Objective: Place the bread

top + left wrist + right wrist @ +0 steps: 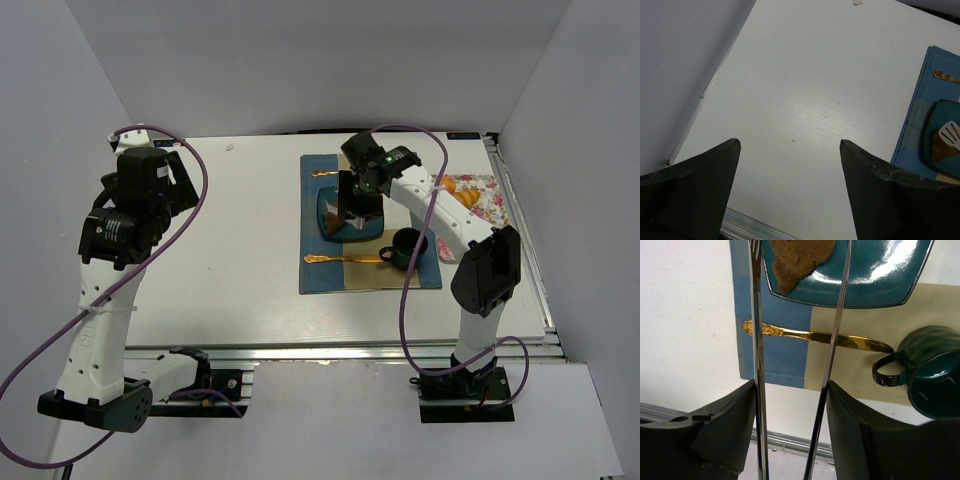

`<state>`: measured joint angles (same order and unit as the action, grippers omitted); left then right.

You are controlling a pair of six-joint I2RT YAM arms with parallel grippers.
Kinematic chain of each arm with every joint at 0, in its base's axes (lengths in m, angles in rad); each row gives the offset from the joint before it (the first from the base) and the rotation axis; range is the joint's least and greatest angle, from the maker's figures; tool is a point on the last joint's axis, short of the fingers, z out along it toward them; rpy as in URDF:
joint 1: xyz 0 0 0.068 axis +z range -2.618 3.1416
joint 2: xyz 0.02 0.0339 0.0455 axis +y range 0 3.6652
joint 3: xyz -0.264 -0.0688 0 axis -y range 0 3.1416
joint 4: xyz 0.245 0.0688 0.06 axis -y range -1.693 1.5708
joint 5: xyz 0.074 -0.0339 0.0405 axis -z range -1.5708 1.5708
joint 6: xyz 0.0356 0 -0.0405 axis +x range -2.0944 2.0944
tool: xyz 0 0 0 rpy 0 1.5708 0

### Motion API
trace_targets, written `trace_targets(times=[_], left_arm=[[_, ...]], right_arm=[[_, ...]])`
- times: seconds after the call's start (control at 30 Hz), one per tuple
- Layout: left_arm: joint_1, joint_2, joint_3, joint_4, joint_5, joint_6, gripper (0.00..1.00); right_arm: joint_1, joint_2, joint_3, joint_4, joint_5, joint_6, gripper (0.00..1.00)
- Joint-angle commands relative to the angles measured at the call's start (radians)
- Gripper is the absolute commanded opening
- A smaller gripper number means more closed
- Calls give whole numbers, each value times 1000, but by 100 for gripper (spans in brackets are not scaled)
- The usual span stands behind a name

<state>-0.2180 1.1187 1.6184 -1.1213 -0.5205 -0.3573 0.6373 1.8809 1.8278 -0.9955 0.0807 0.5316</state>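
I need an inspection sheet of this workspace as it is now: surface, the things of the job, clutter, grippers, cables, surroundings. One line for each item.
Surface: white table with a blue and beige placemat right of the middle.
Job's things: the bread lies on the teal plate, between the arms of the tongs, which do not seem to pinch it.
Clutter: gold knife, second gold utensil, green mug, orange croissants on a floral napkin.
Grippers: left gripper open above bare table; right gripper part open, holding the tongs.
Cables: a purple cable loops along each arm.
Surroundings: white walls on three sides.
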Motion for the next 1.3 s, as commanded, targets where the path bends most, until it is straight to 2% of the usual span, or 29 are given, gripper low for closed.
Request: trace_targets(times=[0.0, 0.27, 0.47, 0.6, 0.73, 0.9, 1.0, 1.17, 1.27], left_arm=[[-3, -22, 1, -2, -9, -5, 92], [-3, -23, 1, -2, -9, -6, 92], [-3, -26, 3, 0, -9, -6, 92], [-3, -26, 8, -3, -7, -5, 92], [-3, -26, 12, -2, 0, -3, 92], [-3, -25, 6, 8, 13, 0, 92], [-3, -23, 1, 14, 19, 0, 92], [-3, -30, -9, 21, 27, -2, 92], [-3, -31, -14, 23, 30, -5, 92]], right_arm=[[5, -14, 74, 1, 25, 10, 61], [4, -12, 188, -37, 37, 33, 61], [4, -61, 188, -38, 94, 82, 62], [-45, -147, 115, -51, 180, 185, 62], [-151, -267, -11, -19, 159, 251, 62], [-301, -365, -94, 17, 82, 130, 62], [-332, -378, -90, -3, 86, 56, 63], [-327, -373, -67, 7, 38, 11, 63], [-242, -355, -55, 49, 15, -2, 63]])
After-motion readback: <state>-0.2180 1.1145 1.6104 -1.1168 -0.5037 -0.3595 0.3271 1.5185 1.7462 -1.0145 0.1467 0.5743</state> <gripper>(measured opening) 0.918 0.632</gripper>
